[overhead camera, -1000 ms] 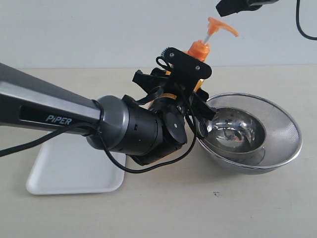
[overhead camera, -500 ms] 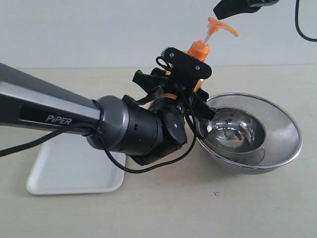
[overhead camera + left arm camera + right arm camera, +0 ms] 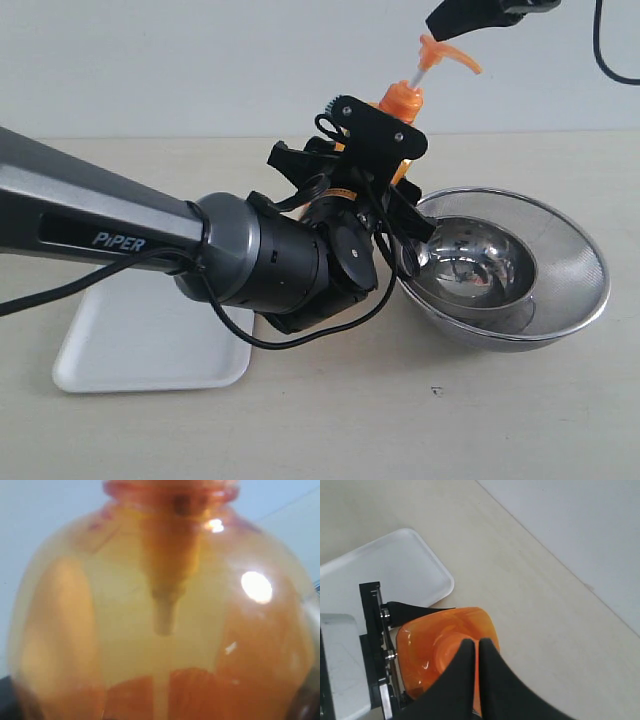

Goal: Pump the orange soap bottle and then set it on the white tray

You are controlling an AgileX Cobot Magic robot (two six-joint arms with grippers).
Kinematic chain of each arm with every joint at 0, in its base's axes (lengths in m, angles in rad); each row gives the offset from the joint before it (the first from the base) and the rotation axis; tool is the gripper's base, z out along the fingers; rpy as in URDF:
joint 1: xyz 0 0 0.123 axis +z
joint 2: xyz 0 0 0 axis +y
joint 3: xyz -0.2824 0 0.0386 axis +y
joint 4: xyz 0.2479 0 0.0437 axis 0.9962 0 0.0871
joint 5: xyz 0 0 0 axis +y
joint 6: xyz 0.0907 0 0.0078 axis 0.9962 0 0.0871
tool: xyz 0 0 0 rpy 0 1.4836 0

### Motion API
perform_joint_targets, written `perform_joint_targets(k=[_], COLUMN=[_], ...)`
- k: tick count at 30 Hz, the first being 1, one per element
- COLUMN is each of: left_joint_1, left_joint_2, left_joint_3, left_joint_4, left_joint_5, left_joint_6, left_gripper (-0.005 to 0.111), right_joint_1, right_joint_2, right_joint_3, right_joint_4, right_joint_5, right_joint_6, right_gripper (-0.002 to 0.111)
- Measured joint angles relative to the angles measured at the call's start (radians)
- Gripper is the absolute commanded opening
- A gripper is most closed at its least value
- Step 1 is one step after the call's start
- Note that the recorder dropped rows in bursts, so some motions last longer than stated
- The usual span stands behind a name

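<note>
The orange soap bottle [image 3: 403,100] leans to the right beside the steel bowls, and its translucent body fills the left wrist view [image 3: 160,610]. My left gripper [image 3: 372,150] is shut on the bottle's body from the left; its jaws do not show in its own view. The pump head [image 3: 447,53] is raised on its white stem. My right gripper [image 3: 436,23] hangs just above the pump head, shut and empty, apparently not touching it. In the right wrist view its fingertips [image 3: 476,643] meet over the bottle [image 3: 427,652]. The white tray [image 3: 140,345] lies at the front left.
Two nested round steel bowls [image 3: 575,275] sit right of the bottle, close against the left gripper. The left arm [image 3: 100,225] stretches across above the tray. The tray's rounded corner [image 3: 440,572] lies close to the bottle. A black cable [image 3: 605,45] hangs at the upper right.
The right gripper has shifted slightly left over the pump head. The bottle and the left gripper have not moved.
</note>
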Motion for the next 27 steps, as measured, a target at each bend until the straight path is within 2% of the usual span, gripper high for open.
perform_joint_targets(k=[20,27], left_joint_1=[0.000,0.000], left_joint_2=[0.000,0.000], left_joint_3=[0.000,0.000], left_joint_4=[0.000,0.000], left_joint_5=[0.000,0.000], left_joint_6=[0.000,0.000], left_gripper=[0.005,0.005], right_joint_1=[0.000,0.000], right_joint_2=[0.000,0.000], right_joint_3=[0.000,0.000], right_joint_4=[0.000,-0.004], right_joint_5=[0.037,0.000], right_joint_6=[0.000,0.000], right_gripper=[0.000,0.000])
